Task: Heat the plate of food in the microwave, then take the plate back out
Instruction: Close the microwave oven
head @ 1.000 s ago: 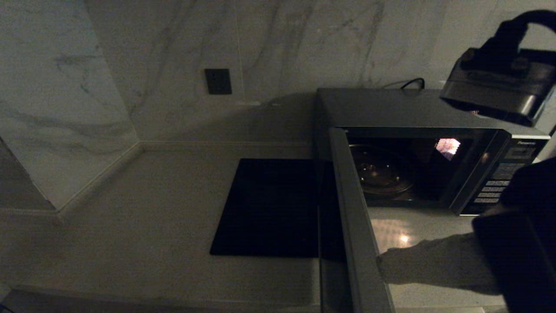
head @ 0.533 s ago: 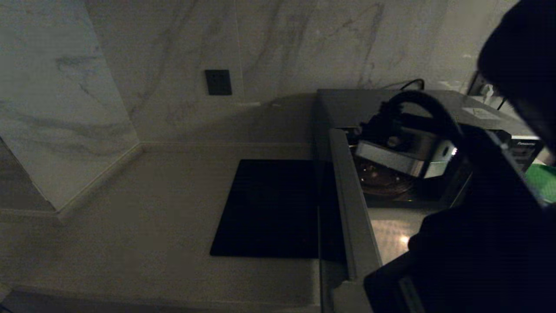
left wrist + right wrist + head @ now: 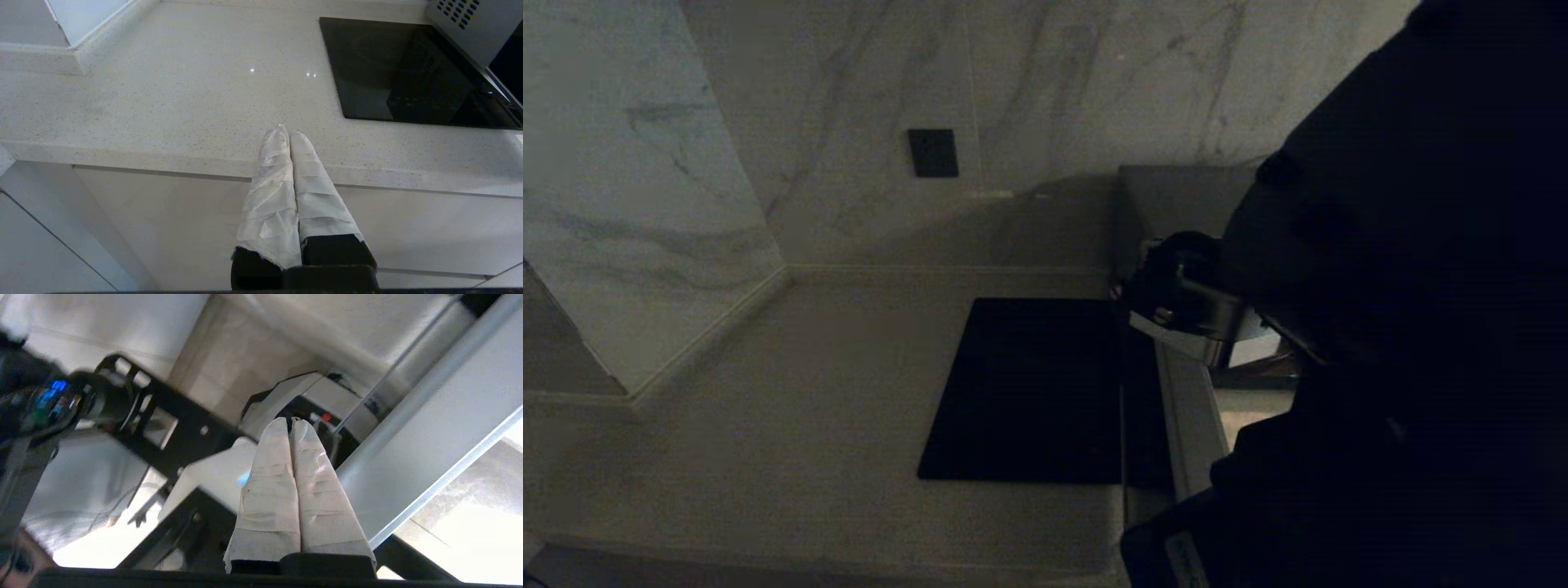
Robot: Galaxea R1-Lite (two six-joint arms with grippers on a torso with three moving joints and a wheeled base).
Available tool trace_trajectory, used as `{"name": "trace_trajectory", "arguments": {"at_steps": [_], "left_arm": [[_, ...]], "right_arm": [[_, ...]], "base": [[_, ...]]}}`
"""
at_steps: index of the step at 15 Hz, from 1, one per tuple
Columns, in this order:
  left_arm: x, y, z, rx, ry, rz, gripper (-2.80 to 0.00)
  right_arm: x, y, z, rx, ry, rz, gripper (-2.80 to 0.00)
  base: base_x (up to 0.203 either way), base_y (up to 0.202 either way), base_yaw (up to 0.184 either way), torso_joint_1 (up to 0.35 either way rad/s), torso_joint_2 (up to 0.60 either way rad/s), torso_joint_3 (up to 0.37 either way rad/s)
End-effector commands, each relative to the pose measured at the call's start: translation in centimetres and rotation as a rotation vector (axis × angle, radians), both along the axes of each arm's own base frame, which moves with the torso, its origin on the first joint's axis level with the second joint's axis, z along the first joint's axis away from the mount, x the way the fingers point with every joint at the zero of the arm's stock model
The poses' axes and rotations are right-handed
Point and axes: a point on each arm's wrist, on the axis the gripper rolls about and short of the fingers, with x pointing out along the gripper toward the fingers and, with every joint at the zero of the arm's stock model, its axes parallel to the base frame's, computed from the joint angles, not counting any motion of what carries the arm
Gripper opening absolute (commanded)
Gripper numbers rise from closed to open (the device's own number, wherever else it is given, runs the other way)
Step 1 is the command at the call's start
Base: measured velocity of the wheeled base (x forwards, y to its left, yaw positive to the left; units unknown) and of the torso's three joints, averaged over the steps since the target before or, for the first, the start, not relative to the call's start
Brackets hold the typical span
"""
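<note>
Both grippers, left gripper (image 3: 289, 136) and right gripper (image 3: 292, 426), wear creased white tape wrapping over black finger bases (the right arm (image 3: 1405, 327) bulks black, with a silver wrist band).

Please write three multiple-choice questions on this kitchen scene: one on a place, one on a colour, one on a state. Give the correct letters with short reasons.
1. Where is the black mat?
A. on top of the microwave
B. on the counter beside the microwave's open door
C. on the wall

2. What colour is the wrapping on the right tool's fingers?
A. white
B. red
C. green

3. How is the microwave door?
A. shut
B. removed
C. swung open

Answers: 1 B, it lies flat left of the door; 2 A, the fingers show white tape; 3 C, its edge points at the camera.
</note>
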Motion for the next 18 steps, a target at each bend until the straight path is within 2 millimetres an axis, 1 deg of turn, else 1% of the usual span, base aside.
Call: {"name": "trace_trajectory", "arguments": {"at_steps": [1, 5, 11, 13, 15, 18], "left_arm": [[0.0, 0.0, 0.0, -0.001, 0.000, 0.001, -2.80], [0.0, 0.0, 0.0, -0.001, -0.001, 0.001, -2.80], [0.0, 0.0, 0.0, -0.001, 0.001, 0.001, -2.80], [0.0, 0.0, 0.0, -0.001, -0.001, 0.002, -2.80], [0.0, 0.0, 0.0, -0.001, -0.001, 0.001, -2.80], [0.0, 0.0, 0.0, -0.001, -0.001, 0.001, -2.80]], "right_arm": [[0.2, 0.3, -0.4, -0.018, -0.009, -0.037, -2.80], [0.7, 0.4, -1.0, -0.049, -0.075, -0.166, -2.80], [1.1, -0.2, -1.4, -0.078, -0.124, -0.264, -2.80], [1.1, -0.8, -1.4, -0.090, -0.132, -0.278, -2.80], [1.7, -1.4, -1.6, -0.110, -0.144, -0.322, -2.80], [3.6, -2.6, -1.9, -0.123, -0.147, -0.432, -2.80]], "base": [[0.000, 0.000, 0.000, 0.000, 0.00, 0.000], [0.000, 0.000, 0.000, 0.000, 0.00, 0.000], [0.000, 0.000, 0.000, 0.000, 0.00, 0.000], [0.000, 0.000, 0.000, 0.000, 0.00, 0.000], [0.000, 0.000, 0.000, 0.000, 0.00, 0.000], [0.000, 0.000, 0.000, 0.000, 0.00, 0.000]]}}
